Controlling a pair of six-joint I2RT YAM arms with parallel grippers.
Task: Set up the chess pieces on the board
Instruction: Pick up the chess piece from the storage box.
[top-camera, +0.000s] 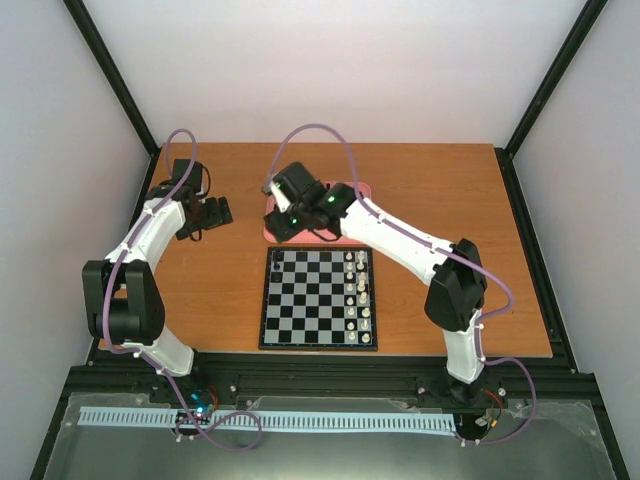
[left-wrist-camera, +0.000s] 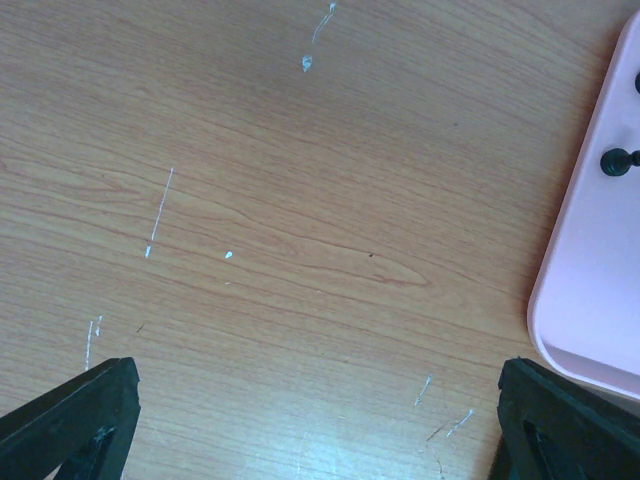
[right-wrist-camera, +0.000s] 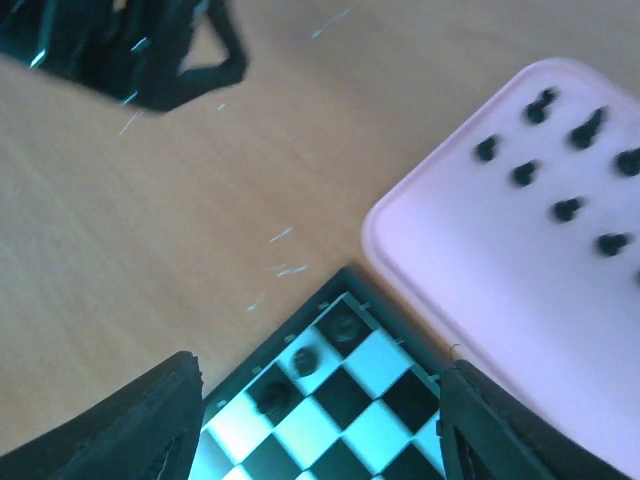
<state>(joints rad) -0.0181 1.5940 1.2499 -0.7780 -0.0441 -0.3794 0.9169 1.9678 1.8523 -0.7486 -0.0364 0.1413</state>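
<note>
At the centre of the wooden table (top-camera: 430, 200): one board (top-camera: 310, 300), square, black and pale checks, dark border.

Item, black chess pieces (right-wrist-camera: 305, 358). Three stand on the board in a row along one edge, starting at the corner square that lies nearest the pink tray (right-wrist-camera: 500, 290). The wrist view is blurred, so their types cannot be told. The rest stand in two rows on the pink tray, just beyond the board's far edge; seven or so show in the right wrist view, each apart from the others.

Item, white pieces (top-camera: 358, 295). Two files along the board's right side.

Item, right gripper (right-wrist-camera: 320, 372). Jaws spread wide, nothing between them, nothing held. It hangs over the board's far-left corner. The three placed black pieces sit well below its two fingers (right-wrist-camera: 130, 430), touching neither. The tray pieces lie past its right-hand finger, well clear of it.

Item, left gripper (left-wrist-camera: 318, 400). Jaws fully apart, empty, over bare table to the left of the tray. The tray's rounded rim lies just beside its right-hand finger; one black piece shows on the tray at the edge of that view, apart from the finger. The board lies well apart from this gripper.
</note>
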